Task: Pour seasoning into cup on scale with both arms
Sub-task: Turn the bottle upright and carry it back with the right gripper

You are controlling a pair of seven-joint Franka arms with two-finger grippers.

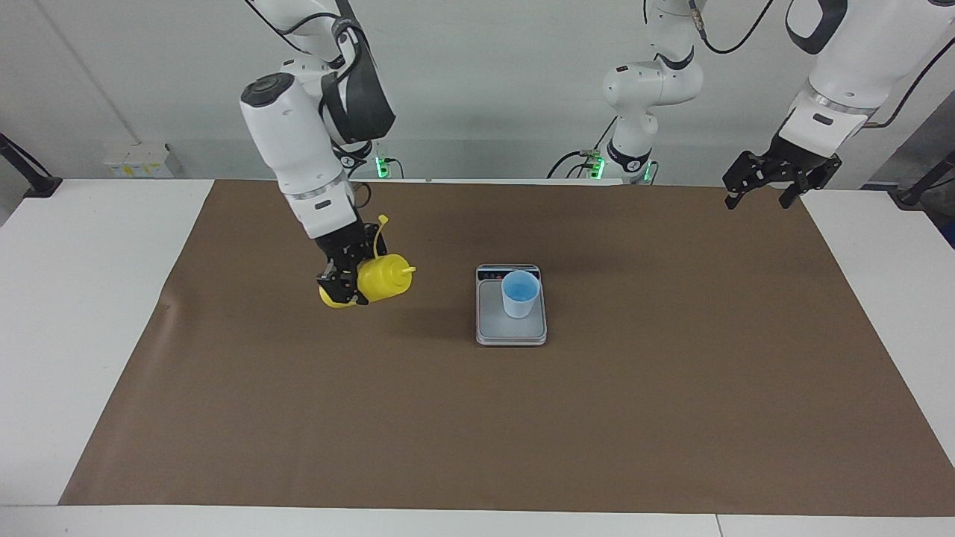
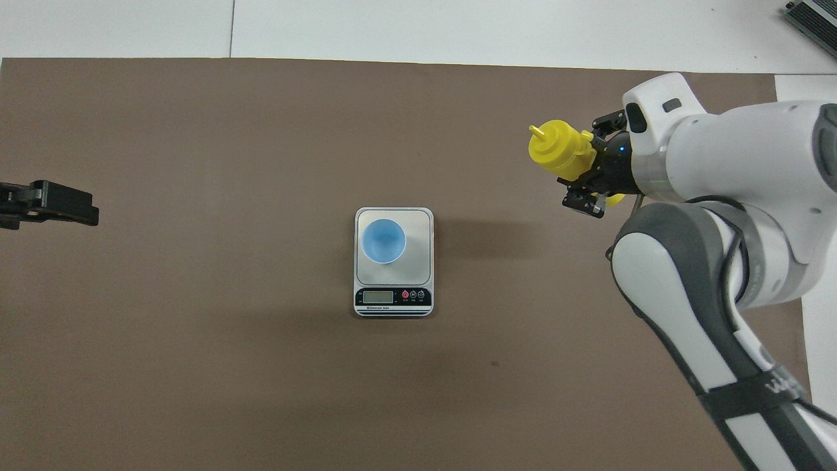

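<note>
The light-blue cup [image 1: 520, 293] [image 2: 384, 240] stands upright on the silver-grey scale [image 1: 511, 333] [image 2: 419, 226], whose display strip is on the edge nearer to the robots. My right gripper [image 1: 347, 287] [image 2: 588, 176] is shut on the yellow seasoning bottle [image 1: 384, 278] [image 2: 561, 149]. It holds the bottle tilted in the air over the brown mat, toward the right arm's end of the table from the scale. The nozzle points toward the scale and the cap strap [image 1: 383, 224] hangs loose. My left gripper [image 1: 761, 190] [image 2: 39, 203] is open and empty, raised over the mat's edge at the left arm's end.
A brown mat [image 1: 671, 410] [image 2: 196, 360] covers the middle of the white table [image 1: 74, 335]. The scale sits at the mat's centre. Nothing else lies on the mat.
</note>
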